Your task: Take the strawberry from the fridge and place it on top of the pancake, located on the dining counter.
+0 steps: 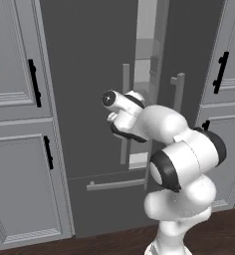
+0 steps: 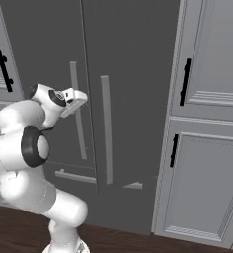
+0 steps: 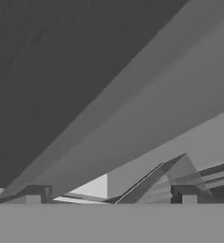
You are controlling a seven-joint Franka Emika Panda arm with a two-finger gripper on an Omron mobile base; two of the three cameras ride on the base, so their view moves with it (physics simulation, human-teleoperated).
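The robot arm (image 1: 181,164) sits nearest the camera, its white bulk rising from the lower right of the left base view and the lower left of the right base view, the elbow folded and the wrist reaching toward the middle of the frame.

Behind it, the fridge (image 1: 89,99) takes up the centre of both base views, tall and dark grey, with light grey cabinets (image 1: 17,124) and their black handles on either side. In the left base view the right-hand fridge door (image 1: 191,60) stands slightly ajar: a narrow pale strip of the interior (image 1: 145,45) shows at the top centre of the frame, between the two doors. The long grey bar handles (image 2: 106,128) run down the middle of the frame, and the bottom drawer's handle (image 1: 114,185) lies across below them.

The claw (image 3: 110,199) is at the door seam, close beside the handles. In the hand view its two dark finger tips (image 3: 33,194) rise well apart at the bottom of the frame, so the claw is spread wide and holds nothing.

The strawberry cannot be seen; judging by the task, it is probably on a shelf inside, beyond the narrow gap.

The step in hand looks like opening the fridge. The gap seems too slim for the arm to pass, so the next move likely calls for swinging that door much wider, then finding the berry on the shelves.
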